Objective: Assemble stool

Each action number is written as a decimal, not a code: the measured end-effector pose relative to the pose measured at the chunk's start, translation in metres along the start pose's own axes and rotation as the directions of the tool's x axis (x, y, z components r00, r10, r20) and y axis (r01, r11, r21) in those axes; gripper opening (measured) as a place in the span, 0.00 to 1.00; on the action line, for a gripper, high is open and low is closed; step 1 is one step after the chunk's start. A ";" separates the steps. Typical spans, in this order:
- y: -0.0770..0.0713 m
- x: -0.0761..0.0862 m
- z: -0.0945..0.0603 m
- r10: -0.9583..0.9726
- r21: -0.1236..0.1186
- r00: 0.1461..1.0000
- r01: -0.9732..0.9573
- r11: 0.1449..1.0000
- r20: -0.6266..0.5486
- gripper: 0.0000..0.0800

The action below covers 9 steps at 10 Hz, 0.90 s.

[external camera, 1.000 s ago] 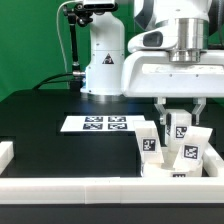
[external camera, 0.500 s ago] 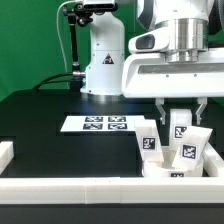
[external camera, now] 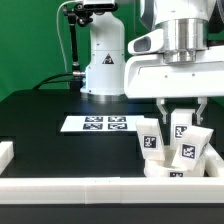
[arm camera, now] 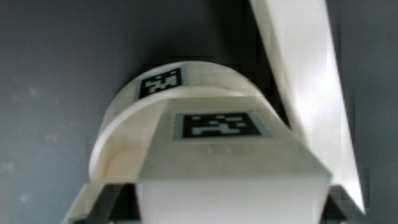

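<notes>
The white round seat [external camera: 168, 171] lies at the exterior view's right, against the front rail. Three white tagged legs stand on it: one on the left [external camera: 150, 137], one in front [external camera: 190, 149] and one behind [external camera: 180, 122]. My gripper [external camera: 181, 108] comes straight down with its fingers on either side of the back leg's top. In the wrist view this leg [arm camera: 222, 160] fills the gap between the dark fingers [arm camera: 111, 203] of my gripper [arm camera: 221, 206]. The seat's rounded body [arm camera: 143, 100] shows beyond it.
The marker board [external camera: 96, 124] lies on the black table left of the stool. A white rail [external camera: 90, 187] runs along the front edge and shows in the wrist view [arm camera: 299, 60]. The robot base [external camera: 100, 60] stands at the back.
My gripper has turned almost in place. The left leg and the seat have turned a little with it.
</notes>
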<state>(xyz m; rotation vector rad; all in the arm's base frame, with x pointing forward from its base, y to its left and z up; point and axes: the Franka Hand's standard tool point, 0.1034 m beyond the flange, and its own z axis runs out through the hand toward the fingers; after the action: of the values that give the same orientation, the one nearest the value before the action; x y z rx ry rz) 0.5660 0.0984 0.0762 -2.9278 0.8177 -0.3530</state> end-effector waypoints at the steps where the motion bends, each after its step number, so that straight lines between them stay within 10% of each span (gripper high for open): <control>1: -0.001 -0.001 0.000 0.111 0.006 0.994 -0.111 0.994 0.004 0.43; 9: -0.002 -0.011 0.002 0.841 0.005 0.535 -0.844 0.536 0.078 0.43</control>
<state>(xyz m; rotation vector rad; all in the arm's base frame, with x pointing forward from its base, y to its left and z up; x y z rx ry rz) 0.5583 0.1056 0.0721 -2.0792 2.0164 -0.1621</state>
